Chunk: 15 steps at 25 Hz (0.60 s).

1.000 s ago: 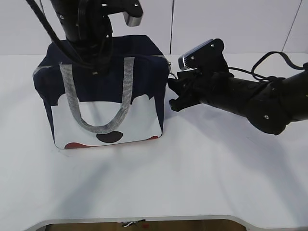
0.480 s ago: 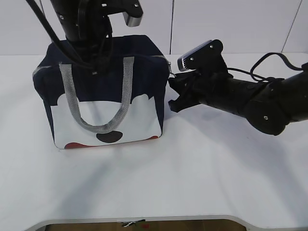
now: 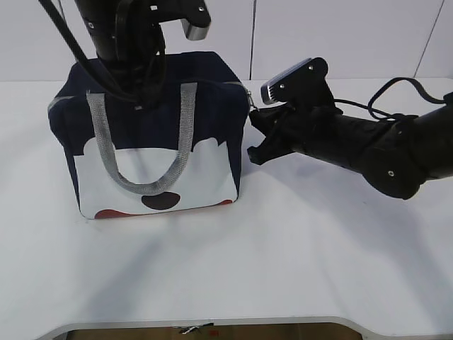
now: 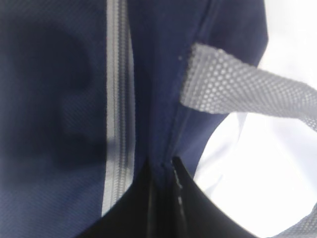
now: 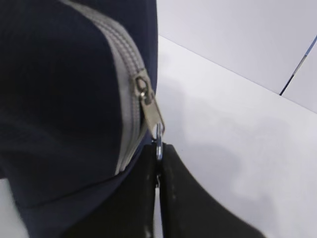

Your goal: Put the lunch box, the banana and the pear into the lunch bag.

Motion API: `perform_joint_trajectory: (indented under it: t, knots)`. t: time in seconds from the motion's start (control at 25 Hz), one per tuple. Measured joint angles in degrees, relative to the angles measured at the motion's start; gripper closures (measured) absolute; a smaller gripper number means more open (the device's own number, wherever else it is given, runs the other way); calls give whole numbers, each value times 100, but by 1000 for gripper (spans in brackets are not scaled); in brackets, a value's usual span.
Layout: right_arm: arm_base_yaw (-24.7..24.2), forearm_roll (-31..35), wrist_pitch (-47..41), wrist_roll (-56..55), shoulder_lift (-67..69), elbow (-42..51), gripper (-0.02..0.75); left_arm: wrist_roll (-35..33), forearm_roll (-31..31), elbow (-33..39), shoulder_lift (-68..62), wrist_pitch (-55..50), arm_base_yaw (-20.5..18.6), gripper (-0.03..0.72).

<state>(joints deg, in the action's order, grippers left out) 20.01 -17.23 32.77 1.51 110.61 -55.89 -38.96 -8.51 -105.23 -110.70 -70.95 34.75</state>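
The navy lunch bag (image 3: 148,120) with grey handles and white lower panels stands at the back left of the white table, its grey zipper (image 4: 118,99) closed. My left gripper (image 4: 162,166) is above the bag's top edge, shut on a fold of its navy fabric. My right gripper (image 5: 158,151) is at the bag's right end, shut on the zipper's ring pull (image 5: 158,141) below the slider (image 5: 147,96); it also shows in the exterior view (image 3: 253,134). The lunch box, banana and pear are not in view.
The white table (image 3: 297,255) stretches in front of and to the right of the bag. A white wall (image 3: 340,35) stands behind. The right arm's cable (image 3: 396,88) loops over the table at the back right.
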Motion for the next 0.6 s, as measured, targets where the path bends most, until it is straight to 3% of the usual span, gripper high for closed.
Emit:
perform_joint_trajectory:
  t: [0.6]
  knots:
    - [0, 0, -19, 0, 366, -66, 721, 0, 104, 3, 204, -12, 0, 685]
